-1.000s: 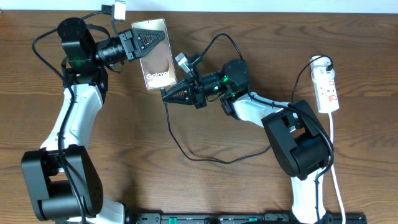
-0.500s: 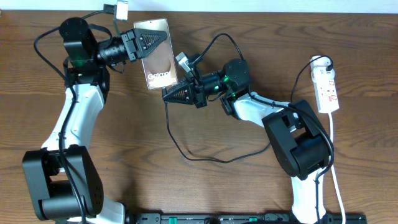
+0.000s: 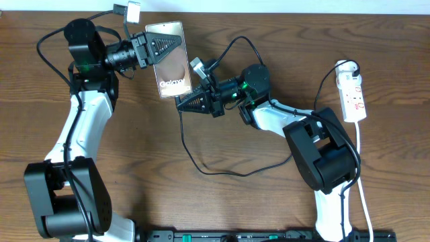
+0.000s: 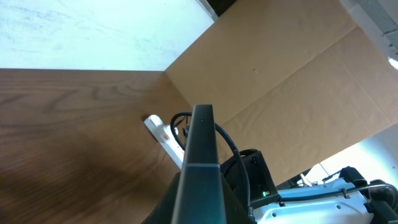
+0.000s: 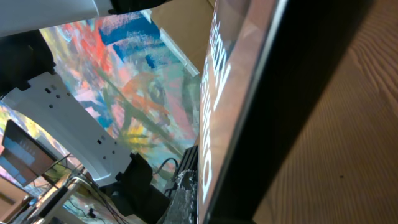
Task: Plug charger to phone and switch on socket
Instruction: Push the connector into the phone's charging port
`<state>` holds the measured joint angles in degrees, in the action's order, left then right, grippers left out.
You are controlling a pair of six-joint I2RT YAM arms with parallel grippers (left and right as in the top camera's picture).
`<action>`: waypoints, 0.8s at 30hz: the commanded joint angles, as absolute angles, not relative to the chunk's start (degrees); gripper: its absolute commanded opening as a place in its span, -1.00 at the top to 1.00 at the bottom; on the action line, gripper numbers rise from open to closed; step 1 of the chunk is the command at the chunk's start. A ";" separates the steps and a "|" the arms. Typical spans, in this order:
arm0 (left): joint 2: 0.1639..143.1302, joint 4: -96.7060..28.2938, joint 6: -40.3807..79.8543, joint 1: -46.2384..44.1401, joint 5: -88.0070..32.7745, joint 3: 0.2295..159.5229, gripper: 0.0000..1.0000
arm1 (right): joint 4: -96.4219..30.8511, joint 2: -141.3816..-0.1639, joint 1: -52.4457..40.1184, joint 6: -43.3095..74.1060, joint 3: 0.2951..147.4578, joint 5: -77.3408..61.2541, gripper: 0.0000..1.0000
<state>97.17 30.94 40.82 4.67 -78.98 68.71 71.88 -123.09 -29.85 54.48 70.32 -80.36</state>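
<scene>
- The left pincer is clamped shut on the upper part of the phone, holding it at the far left-centre of the counter.
- From overhead, the phone's screen faces up, with pale lettering near its lower end.
- In the left wrist view the phone shows edge-on, a thin dark slab rising up the middle of the picture.
- The right pincer is closed, its tips just beside the phone's lower right corner.
- The charger runs from those tips as a thin black line, so the right pincer appears to be gripping it. From there it loops down and across the counter toward the right arm's base.
- The right wrist view shows the phone at very close range (lit screen and dark edge); the plug tip cannot be made out there.
- The socket lies at the counter's right edge, well apart from both pincers, with its white cord trailing toward the near side.
- The socket also shows beyond the phone in the left wrist view.
</scene>
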 commanded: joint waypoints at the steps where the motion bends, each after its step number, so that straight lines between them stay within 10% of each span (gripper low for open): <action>1: 96.23 30.55 38.98 3.77 -85.93 68.77 0.85 | 73.54 -122.52 -28.32 54.41 71.59 -72.05 0.98; 24: 96.23 30.52 36.60 3.77 -87.07 68.77 0.85 | 74.63 -122.52 -28.32 54.43 73.49 -70.61 0.98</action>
<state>96.97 30.98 39.35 4.67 -79.42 68.71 73.36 -123.37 -29.85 54.50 70.28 -80.07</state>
